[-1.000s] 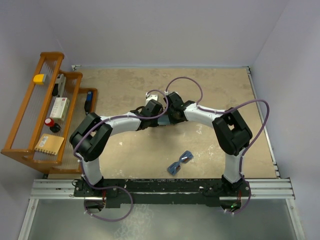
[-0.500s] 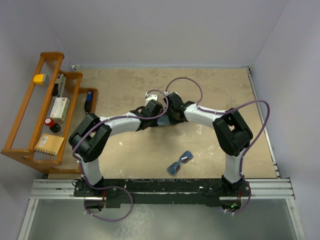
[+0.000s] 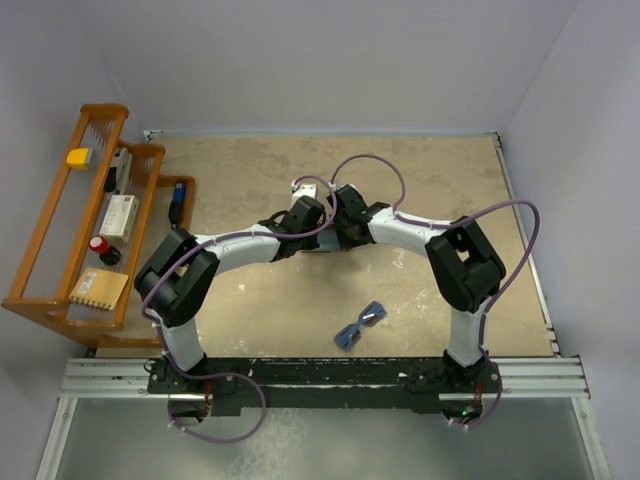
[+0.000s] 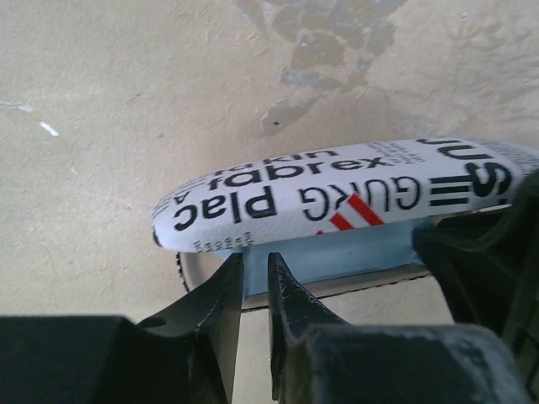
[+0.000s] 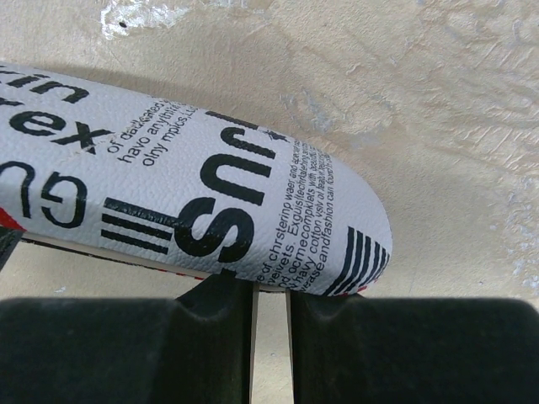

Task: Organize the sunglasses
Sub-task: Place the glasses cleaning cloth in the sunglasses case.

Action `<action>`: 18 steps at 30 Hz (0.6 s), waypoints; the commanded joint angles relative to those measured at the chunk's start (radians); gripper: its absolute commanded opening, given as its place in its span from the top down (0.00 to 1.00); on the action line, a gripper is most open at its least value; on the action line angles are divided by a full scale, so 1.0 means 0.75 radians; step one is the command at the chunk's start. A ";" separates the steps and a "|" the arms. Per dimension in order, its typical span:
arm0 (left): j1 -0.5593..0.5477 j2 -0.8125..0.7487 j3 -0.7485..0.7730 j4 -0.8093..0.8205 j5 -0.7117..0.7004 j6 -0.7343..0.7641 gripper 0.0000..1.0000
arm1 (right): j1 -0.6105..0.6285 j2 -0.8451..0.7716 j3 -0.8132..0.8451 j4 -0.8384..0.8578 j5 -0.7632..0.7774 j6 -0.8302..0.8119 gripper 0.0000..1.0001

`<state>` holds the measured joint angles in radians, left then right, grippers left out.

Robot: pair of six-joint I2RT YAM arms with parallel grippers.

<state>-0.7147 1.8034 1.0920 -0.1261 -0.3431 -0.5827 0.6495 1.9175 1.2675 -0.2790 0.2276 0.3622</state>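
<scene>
The sunglasses (image 3: 360, 325), with blue lenses and dark-blue arms, lie alone on the table near the front, right of centre. The glasses case (image 4: 337, 198), white with black print, sits mid-table with its lid raised; both grippers hide most of it from above. A light-blue cloth (image 4: 345, 257) lies inside it. My left gripper (image 4: 255, 263) is nearly shut, its tips on the cloth's near edge. My right gripper (image 5: 269, 290) is nearly shut under the rim at the case's (image 5: 168, 194) other end, tips hidden. From above the two grippers (image 3: 318, 238) (image 3: 334, 238) meet.
A wooden rack (image 3: 60, 300) stands along the left edge, holding a yellow block (image 3: 77, 157), a red-capped item (image 3: 98, 244) and a tan booklet (image 3: 98, 288). Walls close the back and right sides. A metal rail (image 3: 320, 375) runs along the front.
My left gripper has risen slightly. The right arm and the sunglasses have not moved.
</scene>
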 commanded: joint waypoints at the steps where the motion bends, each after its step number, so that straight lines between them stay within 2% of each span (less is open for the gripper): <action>1: -0.006 -0.062 -0.001 0.138 0.074 -0.012 0.86 | 0.007 -0.053 -0.017 0.000 0.044 -0.004 0.80; 9: -0.005 -0.001 -0.034 0.191 0.112 -0.053 0.92 | 0.007 -0.049 -0.013 0.001 0.044 -0.004 0.80; 18: -0.006 0.034 -0.033 0.097 0.057 -0.040 0.93 | 0.006 -0.043 -0.009 0.000 0.042 -0.004 0.79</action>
<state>-0.7151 1.8256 1.0687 -0.0410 -0.2741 -0.6090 0.6498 1.9175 1.2675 -0.2787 0.2371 0.3622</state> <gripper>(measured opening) 0.076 0.205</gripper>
